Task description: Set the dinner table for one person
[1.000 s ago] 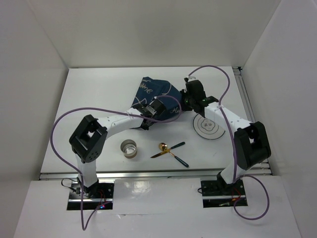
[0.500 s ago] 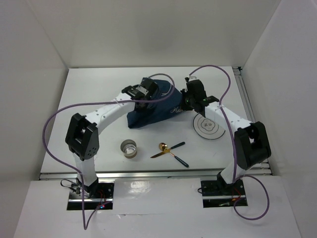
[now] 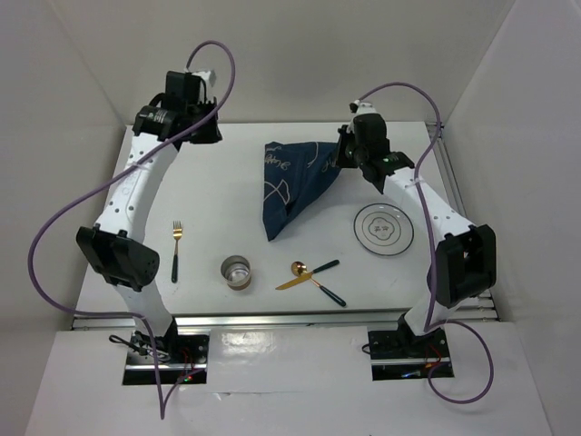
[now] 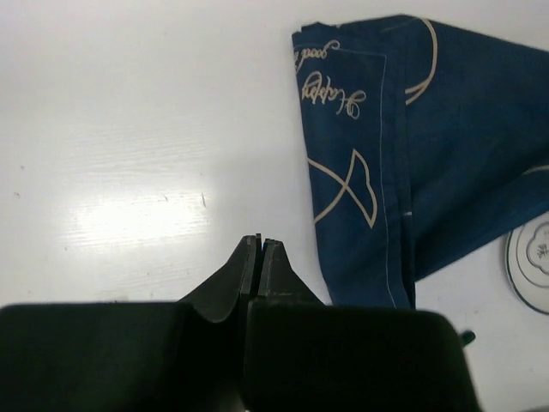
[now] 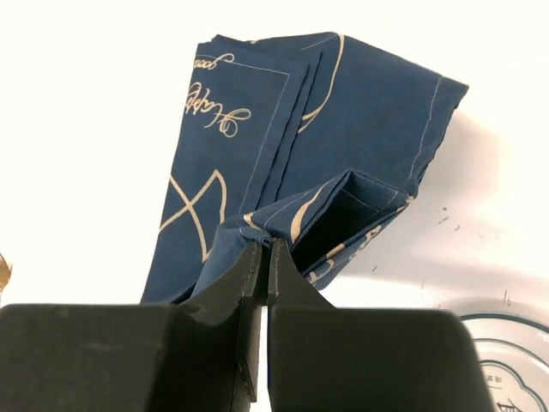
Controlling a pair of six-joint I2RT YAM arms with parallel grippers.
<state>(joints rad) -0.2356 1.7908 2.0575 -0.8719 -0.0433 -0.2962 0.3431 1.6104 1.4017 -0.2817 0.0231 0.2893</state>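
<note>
dinner table [image 3: 227, 195] bears a blue placemat [image 3: 295, 182]; right fingers [image 5: 249, 275] clamped on it, left fingers [image 4: 247, 270] together, empty.

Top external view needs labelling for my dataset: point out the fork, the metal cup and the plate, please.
fork [image 3: 175, 265], top external view, on its dark handle.
metal cup [image 3: 237, 272], top external view, on its open inside.
plate [image 3: 383, 228], top external view, on its patterned middle.
</note>
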